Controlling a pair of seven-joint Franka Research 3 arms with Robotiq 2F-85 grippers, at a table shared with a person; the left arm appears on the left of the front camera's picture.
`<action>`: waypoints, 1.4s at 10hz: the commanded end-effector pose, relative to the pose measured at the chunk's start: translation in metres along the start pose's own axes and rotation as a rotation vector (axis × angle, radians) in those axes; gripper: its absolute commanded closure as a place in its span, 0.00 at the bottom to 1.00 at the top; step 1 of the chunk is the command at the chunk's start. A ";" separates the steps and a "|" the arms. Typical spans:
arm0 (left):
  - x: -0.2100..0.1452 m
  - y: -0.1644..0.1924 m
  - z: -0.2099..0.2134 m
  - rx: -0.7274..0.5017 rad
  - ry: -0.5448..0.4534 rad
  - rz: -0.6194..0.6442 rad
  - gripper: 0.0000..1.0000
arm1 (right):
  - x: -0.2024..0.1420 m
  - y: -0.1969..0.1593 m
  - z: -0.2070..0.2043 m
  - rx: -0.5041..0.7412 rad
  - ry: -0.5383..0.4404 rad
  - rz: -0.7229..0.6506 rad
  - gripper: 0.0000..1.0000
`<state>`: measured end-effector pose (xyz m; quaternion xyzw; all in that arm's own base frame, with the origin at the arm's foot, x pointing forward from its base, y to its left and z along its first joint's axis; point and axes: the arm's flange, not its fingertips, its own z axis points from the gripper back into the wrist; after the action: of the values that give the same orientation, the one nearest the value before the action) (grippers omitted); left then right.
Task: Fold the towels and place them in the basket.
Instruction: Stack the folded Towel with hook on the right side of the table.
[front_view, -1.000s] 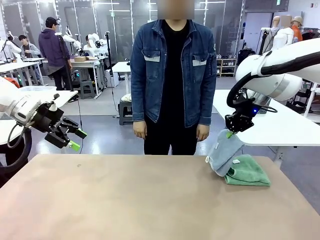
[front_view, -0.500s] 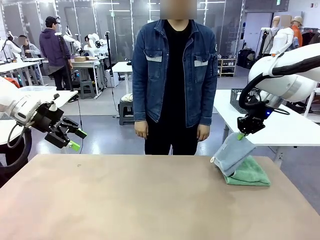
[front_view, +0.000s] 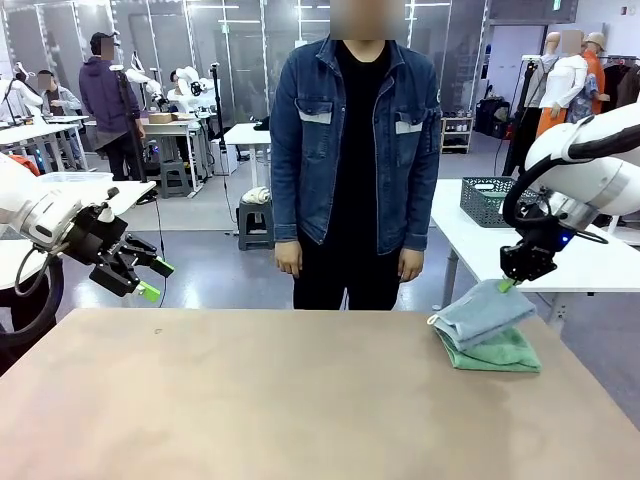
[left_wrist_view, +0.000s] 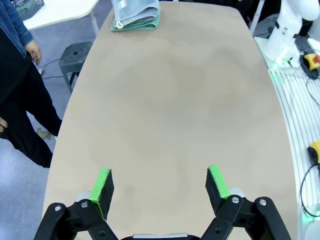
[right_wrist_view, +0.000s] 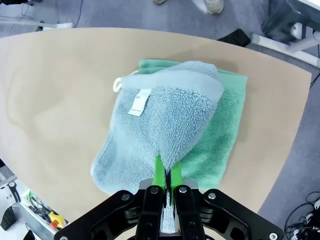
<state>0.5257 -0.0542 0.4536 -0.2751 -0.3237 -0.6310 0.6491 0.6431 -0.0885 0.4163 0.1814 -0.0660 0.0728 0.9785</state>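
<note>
Bench surface (front_view: 250, 400) carries green towel (front_view: 505, 352) below right pincer (front_view: 506, 285), which pinches blue towel (front_view: 480, 315) for folding; left pincer (front_view: 150, 280) spread.

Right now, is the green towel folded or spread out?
Folded: the green towel lies as a thick, layered rectangle under the blue towel.

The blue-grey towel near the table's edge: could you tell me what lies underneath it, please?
Under the blue-grey towel lies the folded green towel, its edges showing along one side. The right gripper pinches the upper towel's corner. The rest of the green towel is covered.

Bright, even overhead light; wrist views bend edges.
</note>
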 end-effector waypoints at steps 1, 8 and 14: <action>0.002 -0.001 0.001 0.002 -0.002 -0.003 0.06 | -0.001 -0.016 -0.016 0.036 -0.010 0.017 0.95; 0.002 -0.001 0.001 0.002 -0.002 -0.003 0.06 | -0.019 -0.057 -0.057 0.069 0.008 -0.048 0.80; 0.002 -0.001 0.001 0.002 -0.002 -0.003 0.06 | -0.016 -0.050 -0.032 -0.026 -0.002 -0.062 0.41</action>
<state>0.5257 -0.0542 0.4536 -0.2751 -0.3237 -0.6310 0.6491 0.6446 -0.1284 0.3575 0.1930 -0.0582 0.0536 0.9780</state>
